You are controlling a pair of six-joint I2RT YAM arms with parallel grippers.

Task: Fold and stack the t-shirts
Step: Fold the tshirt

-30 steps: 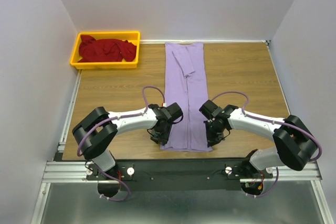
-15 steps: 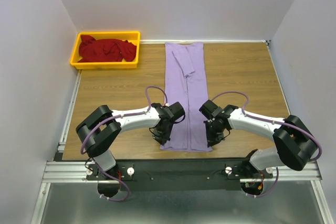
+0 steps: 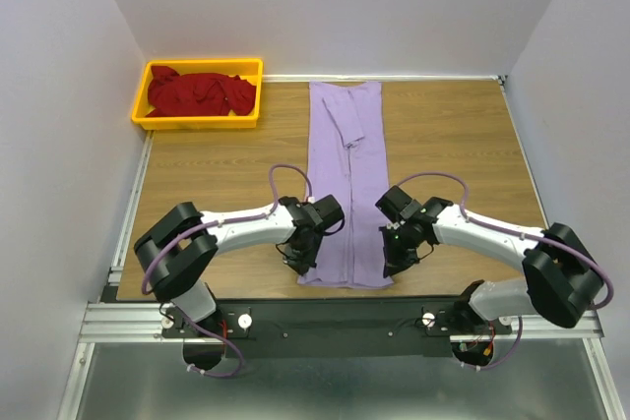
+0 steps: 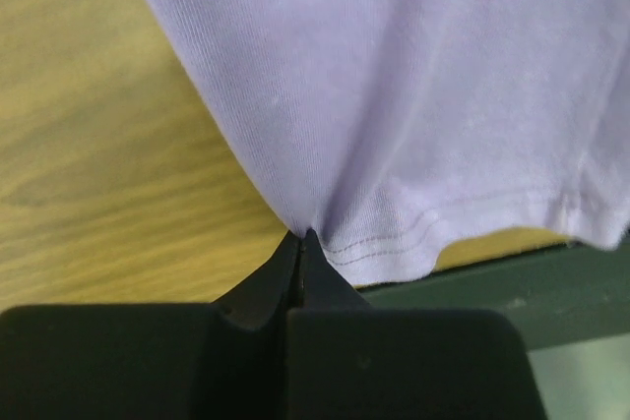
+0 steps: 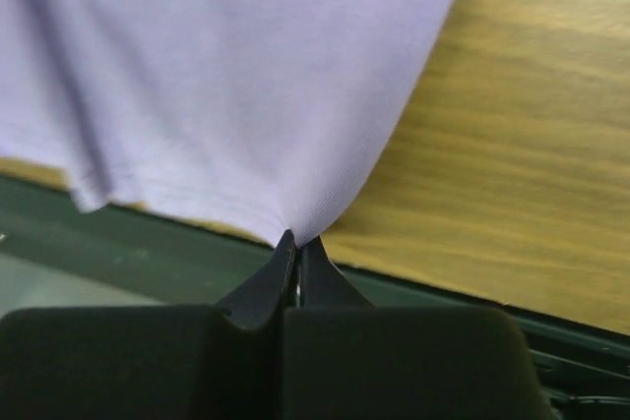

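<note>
The lavender t-shirt (image 3: 346, 184) lies as a long narrow strip down the middle of the table, its hem at the near edge. My left gripper (image 3: 304, 265) is shut on the hem's left corner; the wrist view shows the purple cloth (image 4: 413, 105) pinched at my left gripper (image 4: 300, 235). On the right corner of the hem my right gripper (image 3: 391, 263) is shut as well, with the lavender cloth (image 5: 226, 86) drawn into my right gripper (image 5: 295, 239). The dark red t-shirt (image 3: 200, 92) sits crumpled in the yellow bin (image 3: 196, 122).
The yellow bin stands at the table's far left corner. Bare wooden tabletop (image 3: 207, 174) lies on both sides of the strip. White walls close in the left, back and right. A metal rail (image 3: 345, 320) runs along the near edge.
My left gripper has closed on the hem's left corner. The right gripper has shifted slightly left and nearer, and the hem's near right corner has pulled in with it.
</note>
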